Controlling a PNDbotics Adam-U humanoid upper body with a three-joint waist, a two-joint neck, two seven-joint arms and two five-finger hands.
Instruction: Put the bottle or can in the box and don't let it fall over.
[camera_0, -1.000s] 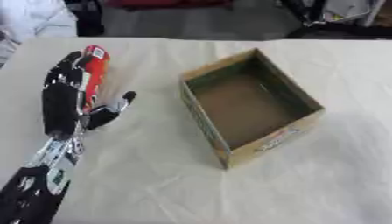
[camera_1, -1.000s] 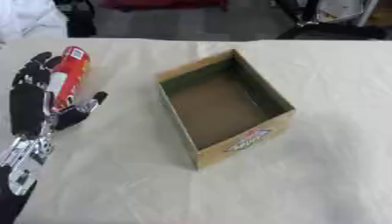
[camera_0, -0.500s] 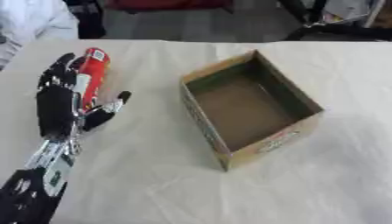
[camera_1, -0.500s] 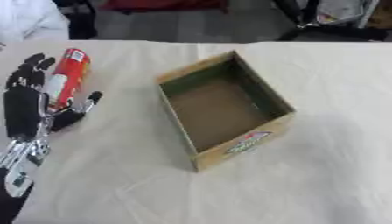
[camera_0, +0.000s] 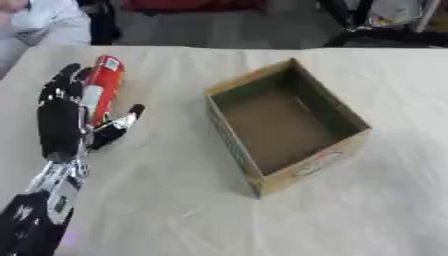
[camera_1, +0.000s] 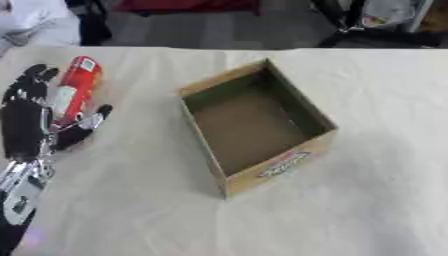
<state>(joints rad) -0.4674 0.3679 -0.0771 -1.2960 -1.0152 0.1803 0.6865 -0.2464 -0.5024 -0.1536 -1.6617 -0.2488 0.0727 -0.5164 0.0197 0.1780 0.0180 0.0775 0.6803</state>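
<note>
No text is coming through clearly enough to read anywhere in the scene. The cardboard box (camera_0: 284, 125) in the middle of the table is showing a small printed label with red and green marks on its near right outer wall, but its lettering is too blurred to make out. The red can (camera_1: 74, 87) at the far left is carrying a small pale patch near its far end, also unreadable.

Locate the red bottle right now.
In the left eye view the red bottle is on the table's far left, beside the left hand, well left of the open cardboard box, which holds nothing.
</note>
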